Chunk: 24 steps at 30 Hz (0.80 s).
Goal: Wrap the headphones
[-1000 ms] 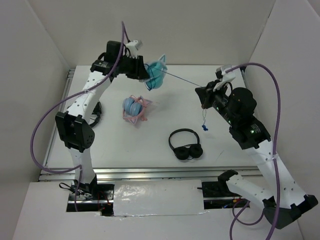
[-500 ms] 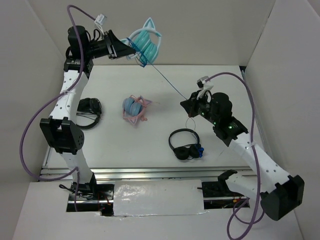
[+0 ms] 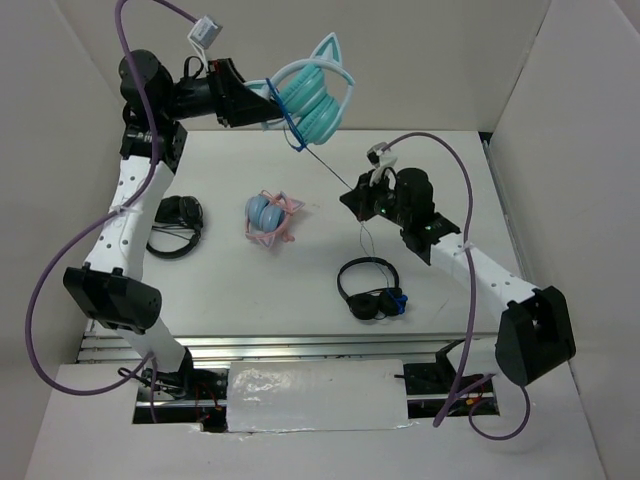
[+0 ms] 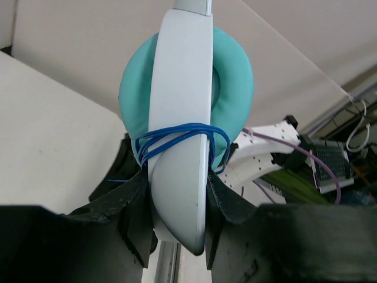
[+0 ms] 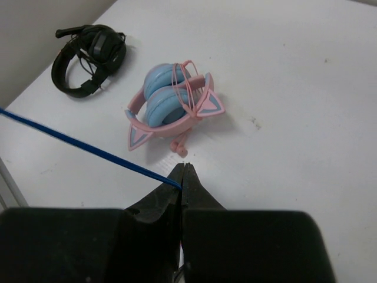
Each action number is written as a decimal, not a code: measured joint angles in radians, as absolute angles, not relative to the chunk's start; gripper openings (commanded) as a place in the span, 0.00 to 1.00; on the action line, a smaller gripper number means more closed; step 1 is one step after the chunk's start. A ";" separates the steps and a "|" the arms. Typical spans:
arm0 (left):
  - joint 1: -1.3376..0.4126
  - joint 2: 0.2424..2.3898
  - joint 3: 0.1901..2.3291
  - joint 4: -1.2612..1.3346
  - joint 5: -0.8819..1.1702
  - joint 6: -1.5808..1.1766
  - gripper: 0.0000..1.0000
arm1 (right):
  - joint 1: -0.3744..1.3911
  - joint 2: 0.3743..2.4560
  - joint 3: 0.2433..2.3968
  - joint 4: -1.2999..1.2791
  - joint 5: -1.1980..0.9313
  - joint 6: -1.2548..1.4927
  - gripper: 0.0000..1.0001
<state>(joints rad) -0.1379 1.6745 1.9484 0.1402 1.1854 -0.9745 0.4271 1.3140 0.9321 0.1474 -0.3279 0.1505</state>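
Note:
My left gripper [image 3: 258, 103] is shut on the teal cat-ear headphones [image 3: 312, 92] and holds them high over the table's back left. In the left wrist view the jaws clamp the white headband, with several blue cable turns [image 4: 177, 137] around it. The thin cable [image 3: 330, 168] runs taut down to my right gripper [image 3: 352, 196], which is shut on it; in the right wrist view the blue cable [image 5: 88, 150] enters the closed tips [image 5: 184, 172]. The rest of the cable hangs down to a small blue plug [image 3: 400, 300].
A pink-and-blue cat-ear pair [image 3: 268, 218] lies mid-table, also in the right wrist view [image 5: 172, 104]. Plain black headphones [image 3: 370, 288] lie front centre under the right arm. Another black headset [image 3: 175, 222] lies at the left. White walls enclose the table.
My left gripper has lifted and turned the teal headphones up and right. My right gripper has moved left and down along the cable, which is now longer between the grippers.

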 measured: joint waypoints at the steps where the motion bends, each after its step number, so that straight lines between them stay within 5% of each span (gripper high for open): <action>1: -0.149 1.666 1.933 0.169 1.202 -0.979 0.00 | 0.424 1.325 0.939 0.160 -0.330 0.145 0.00; 14: -0.374 1.724 1.605 0.800 1.424 -1.258 0.00 | 0.269 1.553 1.057 0.422 -0.408 0.068 0.00; 21: -0.447 1.994 1.806 1.184 1.483 -1.748 0.00 | 0.248 1.606 1.072 0.678 -0.361 0.136 0.00; 24: -0.481 2.086 1.872 1.229 1.489 -1.850 0.00 | 0.238 1.619 1.073 0.780 -0.323 0.169 0.07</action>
<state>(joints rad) -0.4812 2.0865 1.8717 1.2285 1.4887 -1.8496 0.2382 1.6188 1.0729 0.7803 -0.3225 0.1688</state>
